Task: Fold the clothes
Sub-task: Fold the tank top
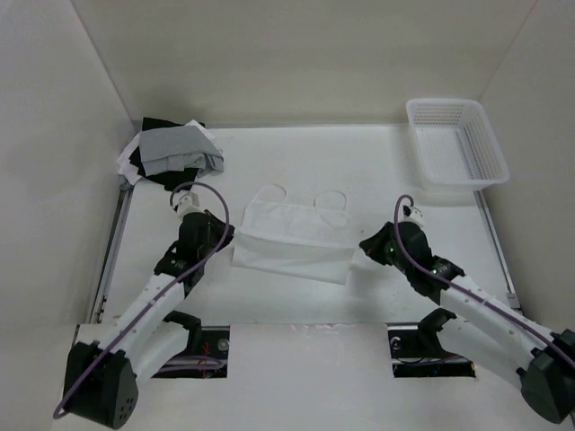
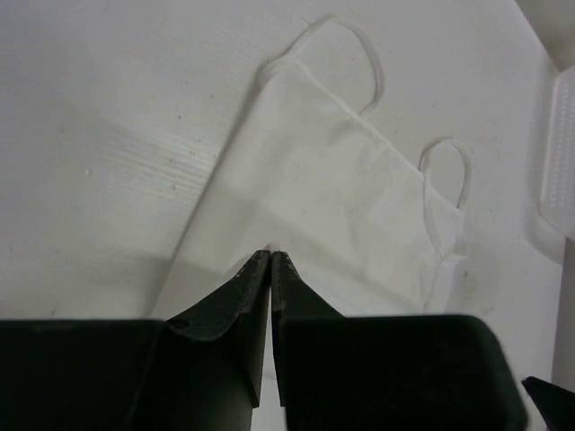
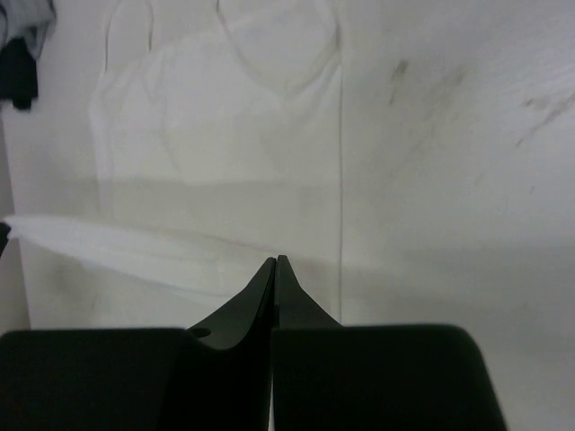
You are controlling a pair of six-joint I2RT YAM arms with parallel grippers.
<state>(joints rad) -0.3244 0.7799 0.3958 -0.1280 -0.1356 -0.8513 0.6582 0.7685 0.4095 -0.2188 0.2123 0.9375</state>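
The clothes (image 1: 287, 238), a thin white top, lie mid-table with two looped straps (image 1: 331, 203) pointing to the far side. The near hem is raised and stretched between the two grippers. My left gripper (image 1: 228, 235) is shut on the hem's left corner. In the left wrist view a sliver of white fabric shows at its closed tips (image 2: 271, 253), and the top (image 2: 341, 180) spreads out beyond them. My right gripper (image 1: 363, 244) is shut on the right corner. In the right wrist view a taut band of cloth (image 3: 135, 247) runs to its closed tips (image 3: 276, 260).
A heap of grey, black and white clothes (image 1: 171, 153) sits at the far left corner and shows at the edge of the right wrist view (image 3: 18, 45). A white plastic basket (image 1: 455, 142) stands at the far right. Walls enclose the table.
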